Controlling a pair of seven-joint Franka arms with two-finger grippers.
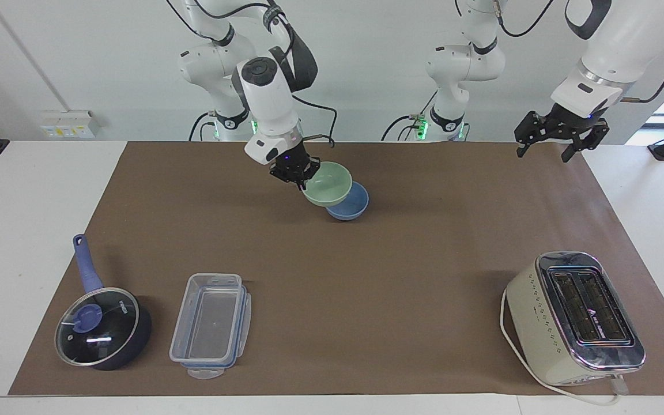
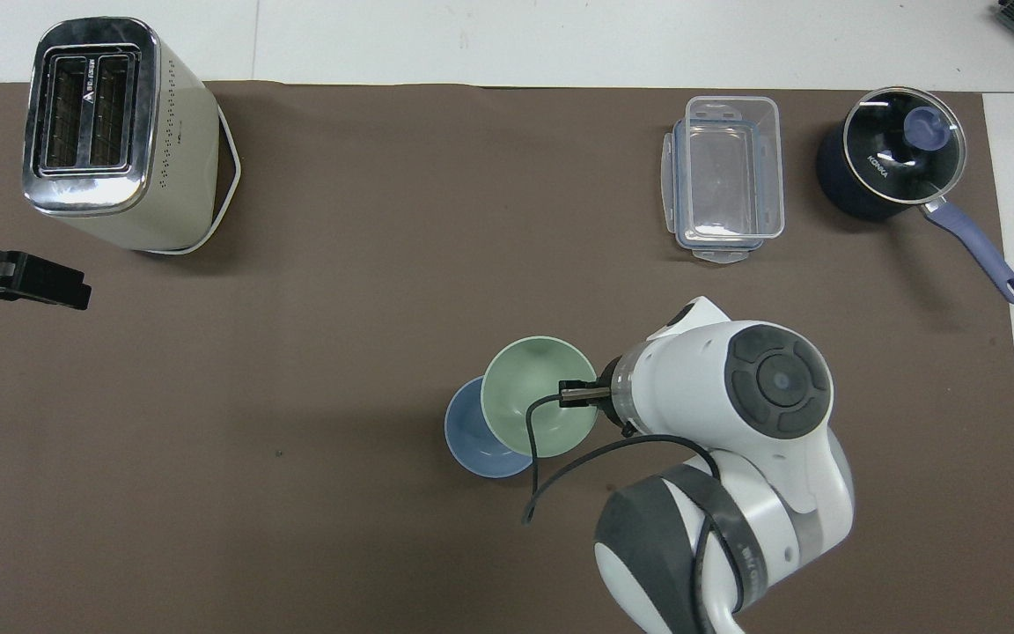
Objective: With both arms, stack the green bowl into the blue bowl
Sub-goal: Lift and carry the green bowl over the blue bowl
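Right hand (image 1: 302,180) clamped on green bowl (image 1: 327,184) rim, raised partly over blue bowl (image 1: 350,205); left hand (image 1: 560,140) spread wide (waiting, over bench (image 1: 401,276) corner).

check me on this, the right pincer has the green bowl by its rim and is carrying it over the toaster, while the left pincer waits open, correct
Not quite. The right pincer does hold the green bowl by its rim, but over the blue bowl, partly covering it, not over the toaster. The facing view shows it. The left pincer does wait open at its own end of the table.
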